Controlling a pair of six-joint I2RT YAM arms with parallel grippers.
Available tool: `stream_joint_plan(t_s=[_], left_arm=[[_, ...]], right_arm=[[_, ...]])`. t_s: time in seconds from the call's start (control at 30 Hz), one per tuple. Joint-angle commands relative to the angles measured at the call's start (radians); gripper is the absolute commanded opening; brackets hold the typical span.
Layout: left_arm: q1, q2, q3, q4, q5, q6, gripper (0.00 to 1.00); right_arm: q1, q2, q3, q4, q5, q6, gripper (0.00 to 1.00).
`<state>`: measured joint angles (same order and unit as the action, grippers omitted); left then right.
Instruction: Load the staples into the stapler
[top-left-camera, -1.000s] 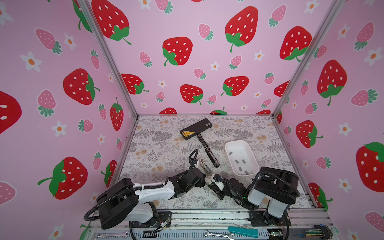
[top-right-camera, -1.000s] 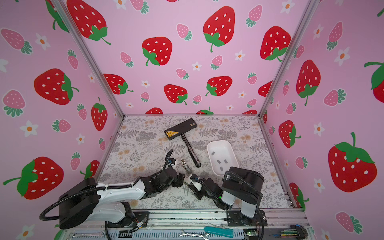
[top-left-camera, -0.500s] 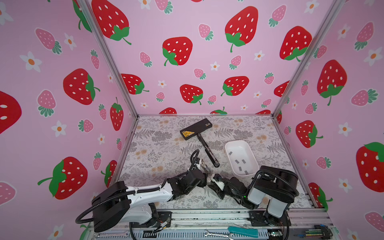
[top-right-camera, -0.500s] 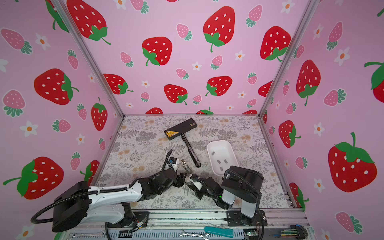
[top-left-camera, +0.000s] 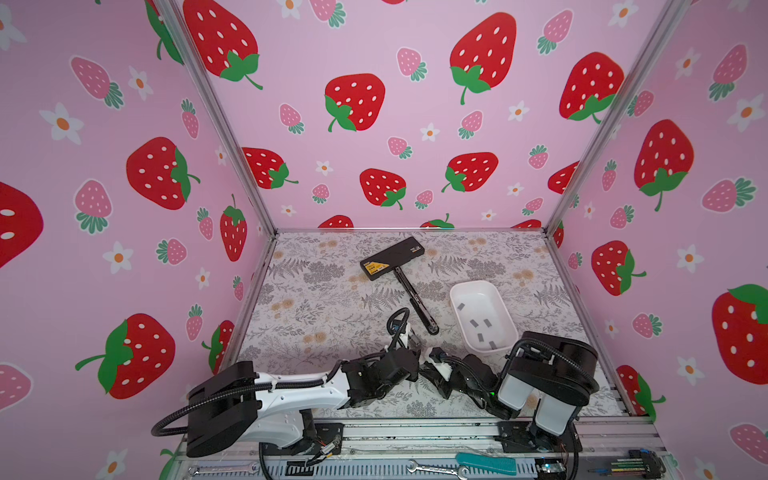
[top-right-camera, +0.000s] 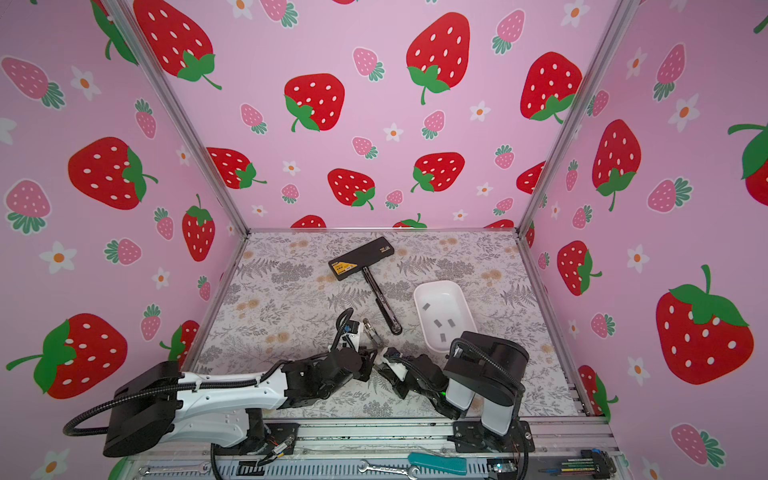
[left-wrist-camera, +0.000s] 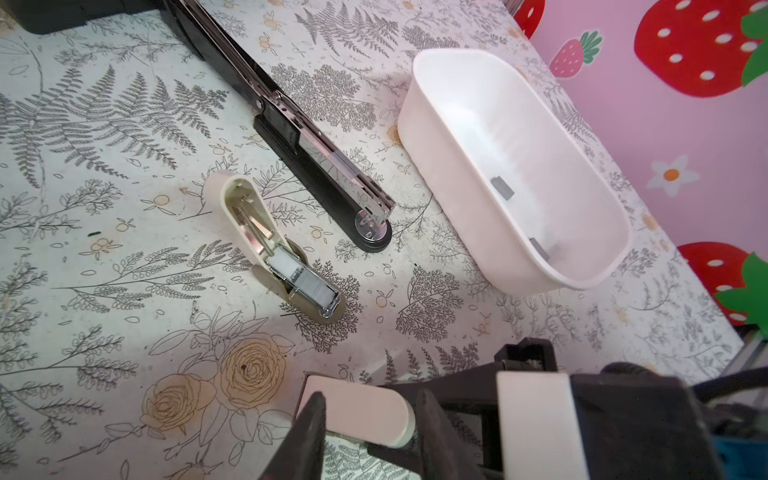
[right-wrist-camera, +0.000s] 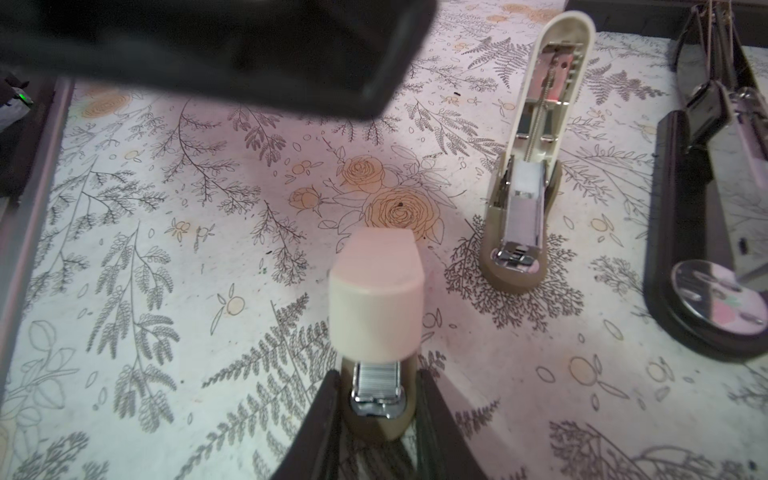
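Cream stapler (right-wrist-camera: 376, 307), one of two, sits clamped in right pincer (right-wrist-camera: 378, 386); left pincer (left-wrist-camera: 370, 399) closure unclear.

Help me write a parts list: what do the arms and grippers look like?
The left arm has a long white link between black joints, with a black ribbed cable along it. The right arm has black housings, pale links and a green light. The left gripper and right gripper have black tapered fingers.
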<state>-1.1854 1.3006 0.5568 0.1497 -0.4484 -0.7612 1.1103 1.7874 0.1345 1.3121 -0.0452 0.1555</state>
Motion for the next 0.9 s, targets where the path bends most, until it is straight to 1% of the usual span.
stream_joint_plan(t_s=[0.0,0.07,0.2,0.37,0.53,0.63,0.87], left_arm=[[-0.011,0.049,0.073,-0.03,-0.049,0.005,0.36],[-0.016,0.07,0.092,-0.045,-0.066,0.01,0.32],[-0.017,0.054,0.067,-0.061,-0.133,-0.022,0.31],[-0.016,-0.01,0.005,-0.031,-0.148,-0.014,0.31],[-0.011,-0.012,0.003,-0.018,-0.111,0.048,0.29],[0.001,0.007,0.01,-0.011,-0.064,0.081,0.28],[0.061,0.057,0.008,0.018,0.03,0.095,0.27]], right_arm=[[-0.007,0.02,-0.025,-0.086,-0.005,-0.004,0.22],[-0.007,0.021,-0.027,-0.083,-0.007,-0.002,0.22],[-0.009,0.027,-0.028,-0.072,-0.01,0.001,0.22],[-0.01,0.033,-0.03,-0.059,-0.018,0.001,0.24],[-0.012,0.057,-0.03,-0.039,-0.024,0.004,0.24],[-0.013,0.058,-0.029,-0.036,-0.036,0.006,0.24],[-0.016,0.063,-0.032,-0.027,-0.036,0.006,0.24]])
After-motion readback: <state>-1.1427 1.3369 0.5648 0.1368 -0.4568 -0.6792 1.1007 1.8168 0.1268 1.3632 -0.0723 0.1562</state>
